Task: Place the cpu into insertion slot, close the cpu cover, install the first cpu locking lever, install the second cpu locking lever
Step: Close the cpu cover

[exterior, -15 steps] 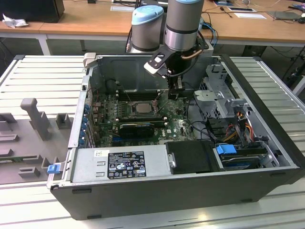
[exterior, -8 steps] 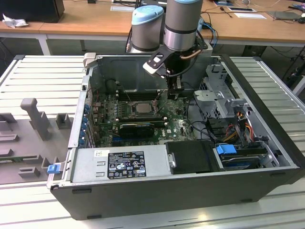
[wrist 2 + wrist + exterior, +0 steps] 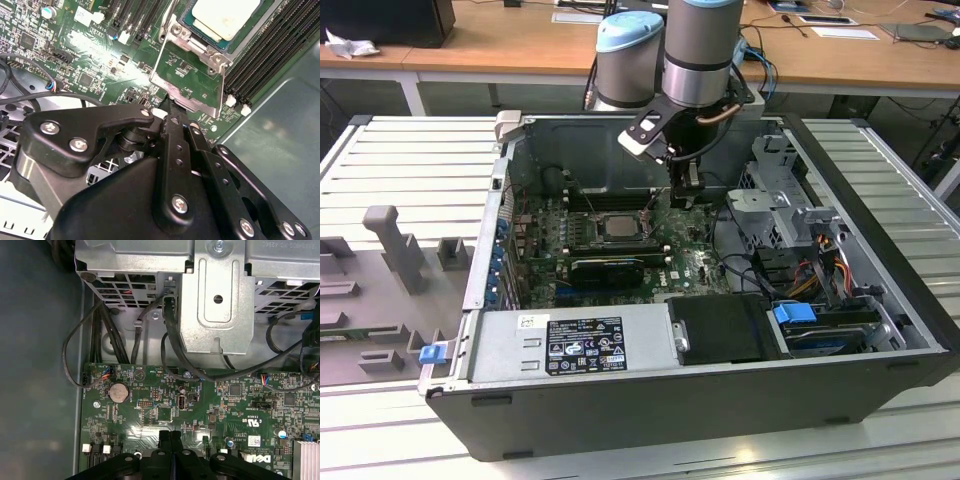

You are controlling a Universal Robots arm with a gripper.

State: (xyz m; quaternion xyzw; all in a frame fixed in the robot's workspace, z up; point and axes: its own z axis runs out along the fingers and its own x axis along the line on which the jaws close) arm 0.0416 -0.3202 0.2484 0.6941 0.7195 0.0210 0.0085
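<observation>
one arm [image 3: 700, 50] comes down from above into the open case [image 3: 650, 400]. its thick grey part stands upright, and the black gripper [image 3: 686, 193] hangs below it, pointing down at the green board [image 3: 695, 262]. the gripper is just beside the slot [image 3: 175, 31], on the exterior view's right. in both wrist views we see the two fingers [image 3: 164, 450] pressed tight together with no gap. in the second wrist view their tips touch the near edge of the cover [image 3: 158, 67], but we cannot tell if they pinch it. the cover is swung open, off the slot, and we see green board through its window. the cpu [image 3: 226, 17] lies flat inside the slot with its pale face up. long black memory slots [image 3: 265, 55] run beside it.
</observation>
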